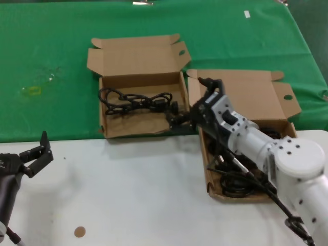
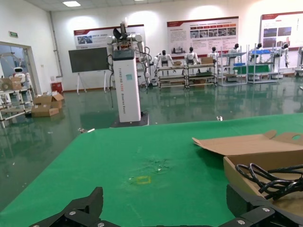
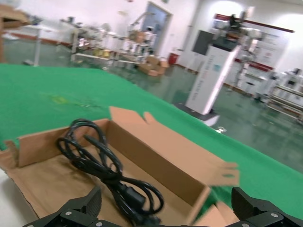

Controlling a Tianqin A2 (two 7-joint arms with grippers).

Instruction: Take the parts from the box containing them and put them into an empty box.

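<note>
One black power cord [image 1: 137,101] lies looped inside the left cardboard box [image 1: 134,126]. More cords [image 1: 240,180] fill the right box [image 1: 260,95], under the right arm. The right claw [image 1: 179,119] hovers at the left box's near right corner, fingers spread, empty. The left claw [image 1: 36,154] waits spread over the white worktop [image 1: 133,189].
</note>
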